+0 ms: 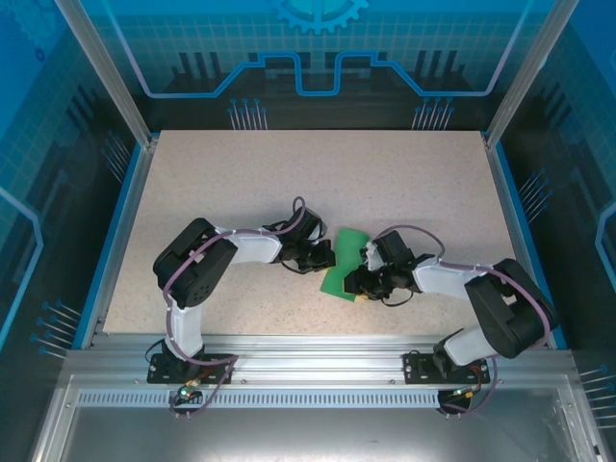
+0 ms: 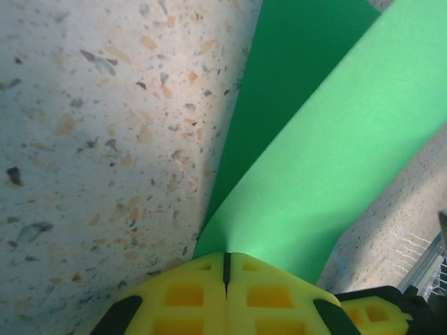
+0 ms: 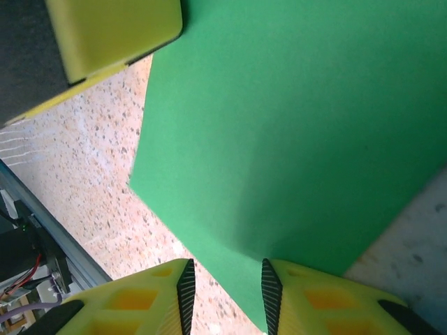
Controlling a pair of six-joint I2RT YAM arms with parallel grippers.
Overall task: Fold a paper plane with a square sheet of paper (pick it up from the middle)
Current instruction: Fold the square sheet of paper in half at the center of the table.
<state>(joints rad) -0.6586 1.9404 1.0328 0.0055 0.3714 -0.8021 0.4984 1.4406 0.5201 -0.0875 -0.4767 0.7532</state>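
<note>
Left jaws, shut, pinch the paper, holding it curled off the tabletop, probably for a fold; right jaws stand part open at its edge, gripping nothing.

No text, label or number is legible; a gear emblem marks the blue back panel.
</note>
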